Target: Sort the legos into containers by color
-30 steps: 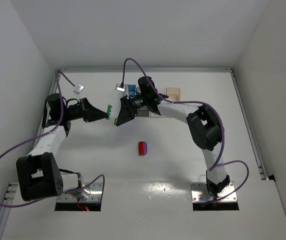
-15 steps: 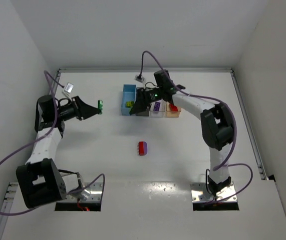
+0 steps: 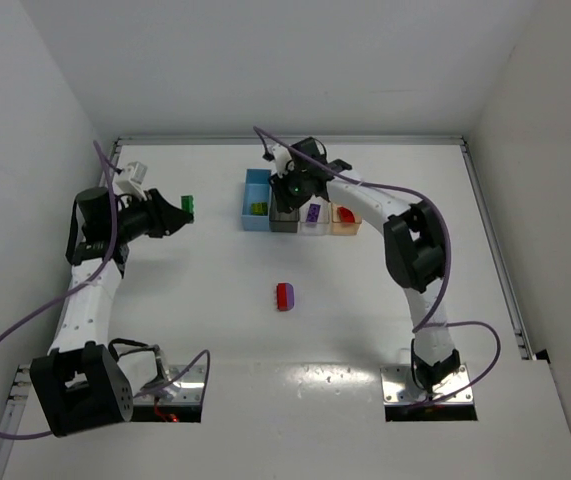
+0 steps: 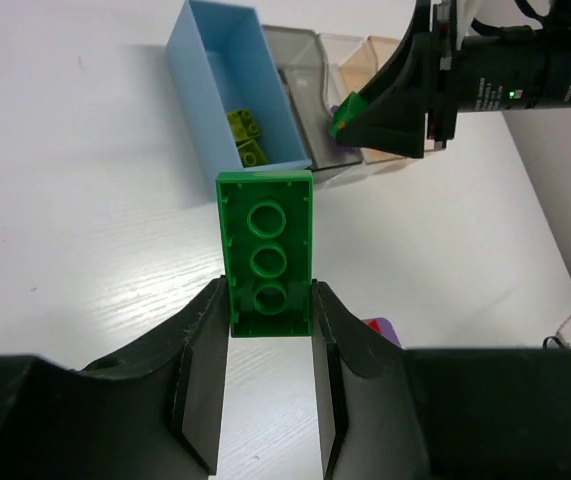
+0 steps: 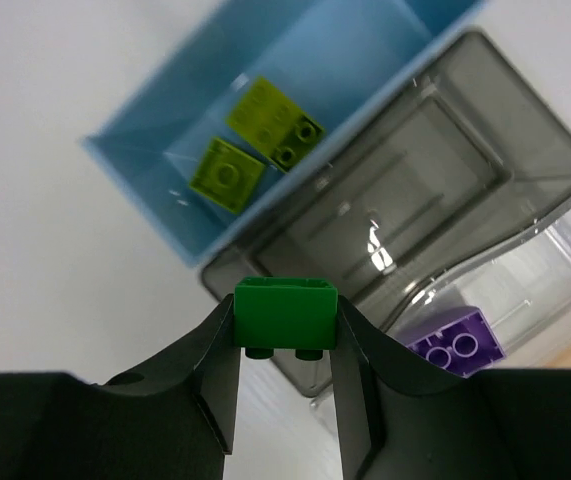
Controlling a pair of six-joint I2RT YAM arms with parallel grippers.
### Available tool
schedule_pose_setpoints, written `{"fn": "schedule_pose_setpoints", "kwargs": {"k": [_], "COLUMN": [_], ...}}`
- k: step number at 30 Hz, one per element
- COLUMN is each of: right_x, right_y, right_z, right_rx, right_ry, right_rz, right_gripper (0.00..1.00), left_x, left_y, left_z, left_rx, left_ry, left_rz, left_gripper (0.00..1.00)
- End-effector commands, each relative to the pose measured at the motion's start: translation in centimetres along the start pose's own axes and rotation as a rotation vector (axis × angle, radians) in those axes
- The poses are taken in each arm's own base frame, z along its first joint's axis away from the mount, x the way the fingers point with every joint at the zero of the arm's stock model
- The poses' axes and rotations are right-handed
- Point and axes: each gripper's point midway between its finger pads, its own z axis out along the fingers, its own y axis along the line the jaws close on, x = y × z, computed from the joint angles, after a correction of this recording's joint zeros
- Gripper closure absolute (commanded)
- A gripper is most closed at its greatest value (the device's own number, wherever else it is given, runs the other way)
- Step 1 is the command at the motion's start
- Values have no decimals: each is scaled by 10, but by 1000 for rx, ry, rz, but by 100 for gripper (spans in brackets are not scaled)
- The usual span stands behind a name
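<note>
Fingers [image 4: 200, 380] pinching long green brick [image 4: 265, 250], underside showing

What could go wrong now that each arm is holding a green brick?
The right gripper holds the short green brick over the near rim of the grey bin, close to the blue bin; dropped here, it might bounce out or land with the yellow-green bricks.
The left gripper pinches the long green brick by one end only, so it could swivel or slip.

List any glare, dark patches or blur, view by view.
Top external: soft glare on the near part of the table. Left wrist: the green brick is sharp, while the bottom of the frame is almost black. Right wrist: a bright glint sits on the floor of the grey bin.
</note>
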Motion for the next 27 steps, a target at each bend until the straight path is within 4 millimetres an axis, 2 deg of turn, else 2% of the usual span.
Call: {"fn": "schedule_pose_setpoints", "kwargs": {"k": [1, 2, 5, 6, 8, 9, 10, 11, 13, 17, 18, 21, 22, 24, 25, 26, 27], "right_x": [12, 15, 22, 20, 24, 23, 16, 20, 11, -12, -24, -42, -50, -57, -49, -57, -54], "right_y": [-25, -24, -28, -31, -30, -28, -28, -25, -17, 2, 10, 9, 9, -16, -23, -38, -44], "right_z": [5, 12, 14, 14, 15, 15, 12, 13, 7, -13, -23, -47, -66, -90, -98, -125, -135], "right_rx": [114, 123, 145, 157, 156, 144, 147, 130, 93, 17, -15, -26, -3, 100, 134, 204, 230], "right_ry": [57, 70, 93, 84, 93, 91, 69, 77, 36, -55, -87, -152, -183, -232, -228, -277, -281], "right_rz": [-30, -46, -44, -46, -44, -44, -47, -45, -42, -25, -21, 47, 52, 76, 87, 96, 91], "right_gripper": [87, 85, 80, 74, 67, 59, 54, 50, 44, 39, 39, 39, 39, 39, 39, 39, 39], "left_x": [-5, -4, -4, -7, -4, -2, -1, -1, 0, 1, 5, 11, 14, 20, 23, 28, 32], "left_y": [2, -1, 0, -4, -6, -4, -7, -7, -10, -16, -18, -28, -32, -50, -51, -59, -62], "left_z": [3, 4, 5, 6, 8, 10, 11, 11, 13, 16, 19, 31, 36, 50, 57, 71, 77], "left_rx": [-23, -16, -17, -8, 7, 6, 14, 15, 23, 49, 58, 107, 124, 184, 180, 204, 213], "left_ry": [9, 13, 21, 18, 31, 37, 42, 42, 48, 59, 73, 115, 129, 169, 182, 216, 238], "left_rz": [44, 46, 39, 49, 45, 48, 51, 51, 54, 69, 67, 77, 93, 137, 151, 155, 167], "left_gripper": [100, 100, 100, 100, 100, 100, 100, 100, 100, 100, 100, 100, 100, 100, 100, 100, 100]}}
